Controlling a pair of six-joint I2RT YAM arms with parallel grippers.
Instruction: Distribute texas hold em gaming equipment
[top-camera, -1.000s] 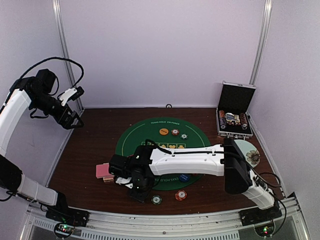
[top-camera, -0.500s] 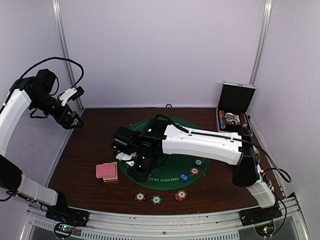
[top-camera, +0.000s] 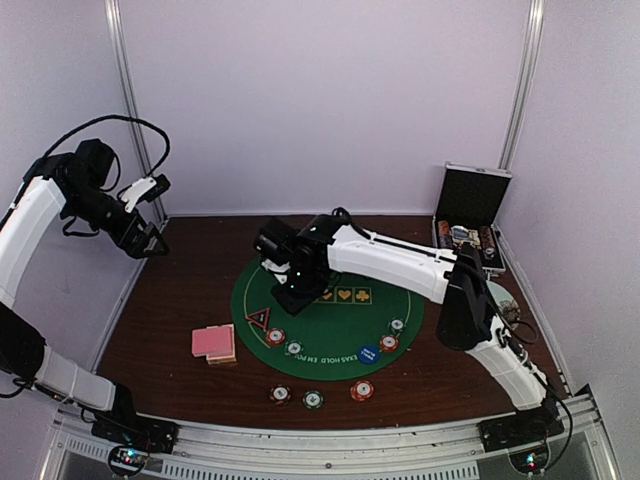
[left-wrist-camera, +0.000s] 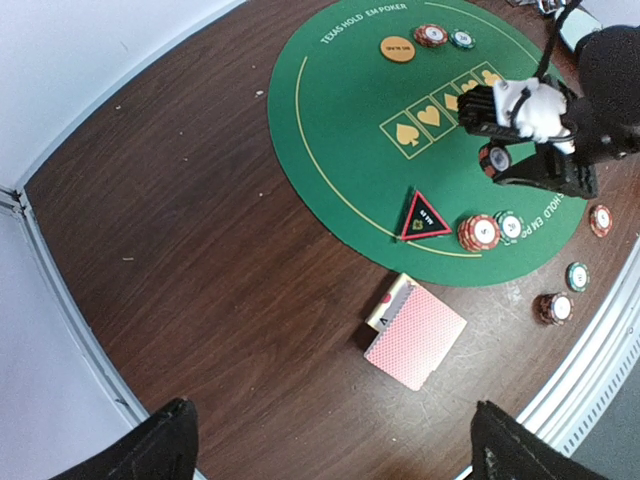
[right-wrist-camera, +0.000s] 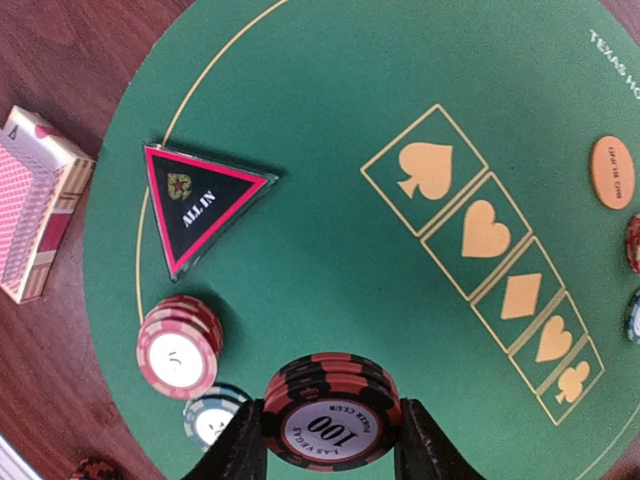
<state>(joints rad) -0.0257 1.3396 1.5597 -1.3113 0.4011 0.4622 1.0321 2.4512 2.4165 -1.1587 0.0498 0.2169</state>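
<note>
Past the loose chips (top-camera: 313, 399) at the near edge of the dark wooden bench (top-camera: 180, 300), our right claw (top-camera: 296, 288) hangs over the green felt mat (top-camera: 340, 320), clamped on a stack of chips (right-wrist-camera: 332, 418). We should keep it level, lower it onto bare felt, then release. Our left claw (top-camera: 143, 240) hangs spread wide, far left, by the pale walls (top-camera: 320, 100).

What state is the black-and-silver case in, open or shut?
Open: the black-and-silver case has its lid standing up, and rows of chips show inside.

The right wrist view's left edge cuts the pink-backed deck of playing cards (right-wrist-camera: 35, 215); its right edge clips 2 striped round chips (right-wrist-camera: 634, 243). The white right arm (top-camera: 400, 262) hides most of the pale floral plate (top-camera: 506, 306).
</note>
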